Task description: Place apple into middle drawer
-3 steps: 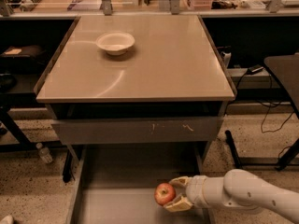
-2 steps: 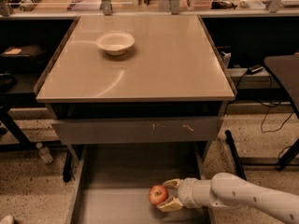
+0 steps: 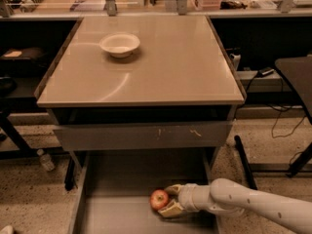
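The apple (image 3: 158, 199), small, red with yellowish patches, sits low on the floor of the open middle drawer (image 3: 117, 204), right of its centre. My gripper (image 3: 167, 199) reaches in from the lower right on a white arm. Its two tan fingers (image 3: 174, 188) are spread above and below the apple's right side, with the apple at their tips, mostly outside them. The gripper is closed on the apple.
A white bowl (image 3: 120, 44) stands at the back left of the tan tabletop (image 3: 161, 67). A closed grey drawer front (image 3: 141, 136) with pale scratch marks is above the open drawer. A dark table (image 3: 297, 77) and cables are on the right, and a bottle (image 3: 46, 160) lies on the floor at the left.
The arm has moved left and lower into the drawer with the apple. The fingers are still closed around the apple.
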Action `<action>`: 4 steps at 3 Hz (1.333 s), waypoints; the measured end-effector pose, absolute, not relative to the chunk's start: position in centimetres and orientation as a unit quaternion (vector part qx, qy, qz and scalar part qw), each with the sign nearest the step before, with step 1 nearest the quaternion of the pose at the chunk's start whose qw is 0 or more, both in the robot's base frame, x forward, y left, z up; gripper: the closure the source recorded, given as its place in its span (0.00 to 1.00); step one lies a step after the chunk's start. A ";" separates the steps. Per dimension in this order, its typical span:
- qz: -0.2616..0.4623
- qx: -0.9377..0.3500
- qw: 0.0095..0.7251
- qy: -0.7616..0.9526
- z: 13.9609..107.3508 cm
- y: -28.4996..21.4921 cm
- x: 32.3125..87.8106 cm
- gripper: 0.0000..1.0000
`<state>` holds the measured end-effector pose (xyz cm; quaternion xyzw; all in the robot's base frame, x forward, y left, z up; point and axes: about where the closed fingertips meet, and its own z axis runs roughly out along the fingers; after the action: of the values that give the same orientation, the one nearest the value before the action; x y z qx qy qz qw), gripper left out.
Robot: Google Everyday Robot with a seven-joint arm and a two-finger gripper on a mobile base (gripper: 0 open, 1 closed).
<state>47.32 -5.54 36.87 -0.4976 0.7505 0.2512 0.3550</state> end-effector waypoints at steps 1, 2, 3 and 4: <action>0.251 -0.498 0.355 0.751 36.9 -5.5 47.3 0.81; 0.251 -0.498 0.355 0.751 36.9 -5.5 47.3 0.58; 0.251 -0.498 0.355 0.751 36.9 -5.5 47.3 0.34; 0.251 -0.498 0.355 0.751 36.9 -5.5 47.3 0.13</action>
<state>47.32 -5.54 36.91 -0.4977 0.7505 0.2512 0.3550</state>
